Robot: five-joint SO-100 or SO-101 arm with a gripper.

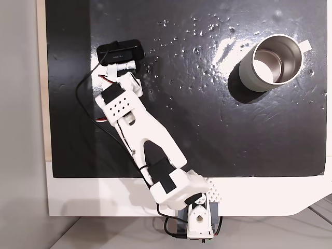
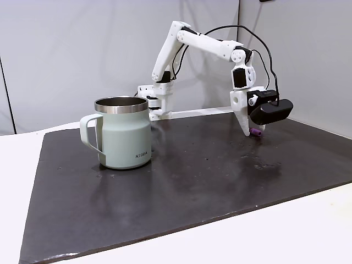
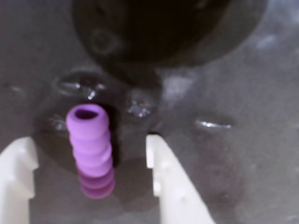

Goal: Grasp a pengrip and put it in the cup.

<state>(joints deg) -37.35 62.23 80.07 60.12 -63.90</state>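
A small purple ribbed pengrip [image 3: 91, 149] lies on the dark mat [image 3: 233, 158], its long axis running twelve to six in our wrist view. Our gripper [image 3: 91, 154] is spread wide and empty, one white finger [image 3: 18, 177] at nine o'clock, the other at three, neither touching it. In a fixed view, the cup [image 1: 270, 63] stands well apart at two o'clock.

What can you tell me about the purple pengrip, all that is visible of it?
The pengrip is a small purple tube, soft-looking, with rounded ribs along its length and an open hollow end facing up in the wrist view. It lies on the dark mat between the two white fingers of the open gripper, nearer the left one; whether either touches it is unclear. In a fixed view it shows as a tiny purple piece at the gripper tip, far from the cup.
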